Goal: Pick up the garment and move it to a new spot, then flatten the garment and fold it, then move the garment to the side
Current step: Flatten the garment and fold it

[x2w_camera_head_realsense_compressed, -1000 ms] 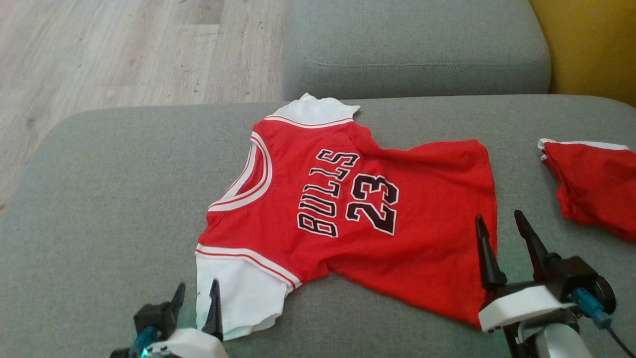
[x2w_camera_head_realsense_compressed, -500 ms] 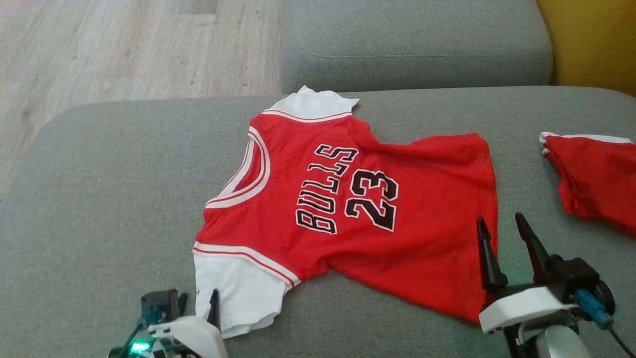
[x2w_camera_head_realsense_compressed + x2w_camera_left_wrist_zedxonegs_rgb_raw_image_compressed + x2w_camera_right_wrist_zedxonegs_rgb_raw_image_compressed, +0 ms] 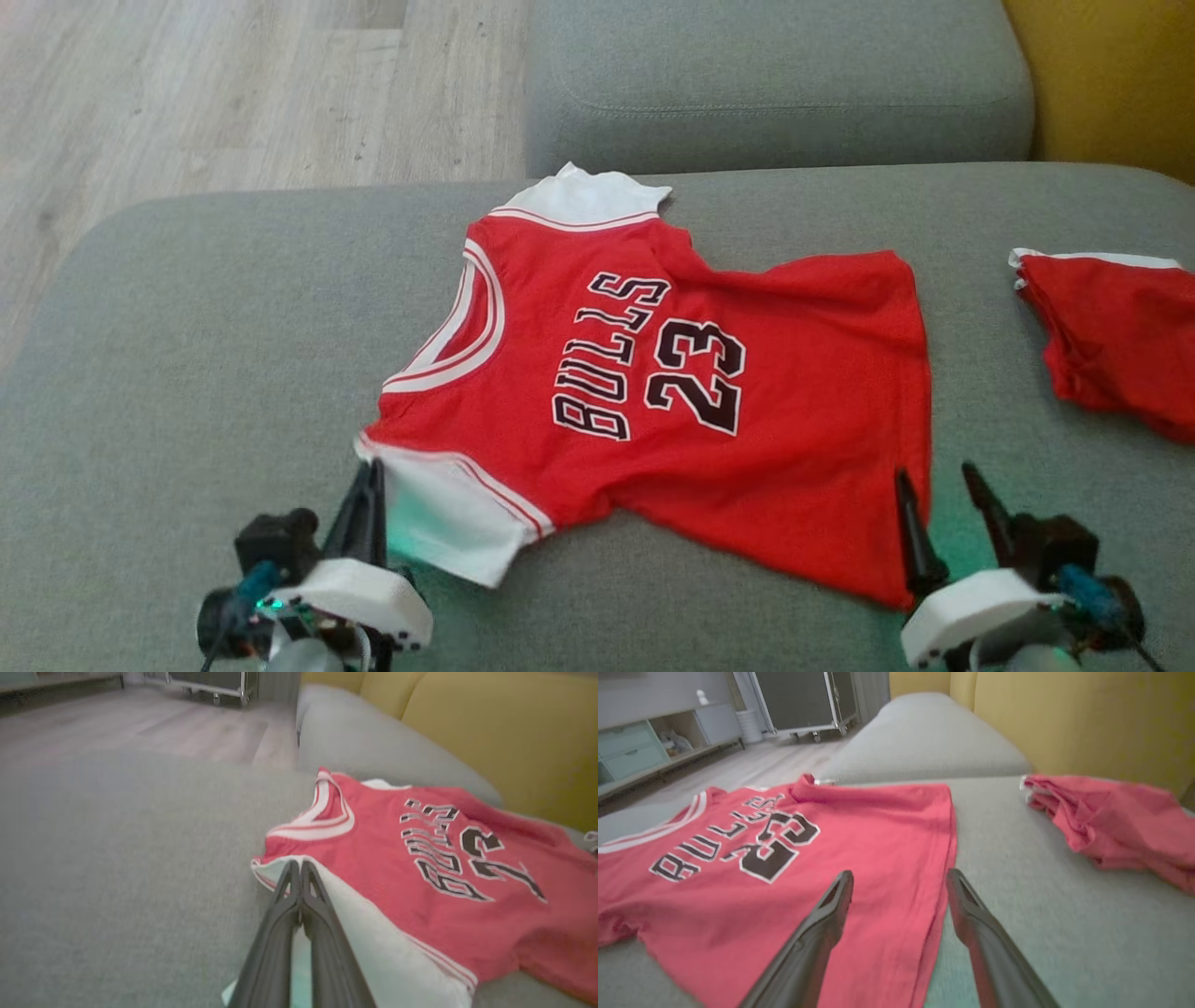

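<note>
Left end effector [image 3: 372,471] now clamps garment [image 3: 747,448], grey sofa [image 3: 187,355], wood floor [image 3: 233,93]

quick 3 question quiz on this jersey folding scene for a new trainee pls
1. True or false: the right gripper is shut on the jersey.
2. Which part of the jersey does the left gripper pinch? A) collar B) white sleeve C) bottom hem
3. Fill in: in the head view, the second red garment lies on the sofa to the jersey's ____.
Key: 1 false, it is open; 2 B; 3 right.
</note>
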Tool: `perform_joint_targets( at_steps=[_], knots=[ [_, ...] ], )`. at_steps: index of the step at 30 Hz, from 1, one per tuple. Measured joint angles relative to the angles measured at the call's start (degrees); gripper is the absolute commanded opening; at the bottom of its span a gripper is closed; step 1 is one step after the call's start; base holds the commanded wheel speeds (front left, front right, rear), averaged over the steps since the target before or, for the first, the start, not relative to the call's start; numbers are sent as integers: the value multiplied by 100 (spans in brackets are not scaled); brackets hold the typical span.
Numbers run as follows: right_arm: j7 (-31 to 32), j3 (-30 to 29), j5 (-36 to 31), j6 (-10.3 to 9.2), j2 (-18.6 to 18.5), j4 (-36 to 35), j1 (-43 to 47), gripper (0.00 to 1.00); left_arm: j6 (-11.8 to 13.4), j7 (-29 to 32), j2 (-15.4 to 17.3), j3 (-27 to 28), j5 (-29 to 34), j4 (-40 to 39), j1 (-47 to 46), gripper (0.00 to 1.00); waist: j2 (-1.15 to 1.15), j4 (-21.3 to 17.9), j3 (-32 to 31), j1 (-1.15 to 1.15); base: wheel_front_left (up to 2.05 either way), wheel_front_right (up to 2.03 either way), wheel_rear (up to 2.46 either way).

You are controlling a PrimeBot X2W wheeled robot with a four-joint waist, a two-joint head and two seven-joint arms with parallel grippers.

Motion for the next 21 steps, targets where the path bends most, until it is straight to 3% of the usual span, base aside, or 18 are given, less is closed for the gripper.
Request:
perform_joint_targets(
  at_steps=[7, 21],
  knots=[
    [578, 252, 278, 0, 1, 676, 0, 100, 109, -731, -4, 181, 3, -477, -121, 0, 0, -119, -37, 0, 0, 0, 0],
    [1681, 765, 1014, -1, -9, 769, 1, 100, 147, -784, -51, 372, 111, -1072, -104, 0, 0, -192, -97, 0, 0, 0, 0]
  ],
)
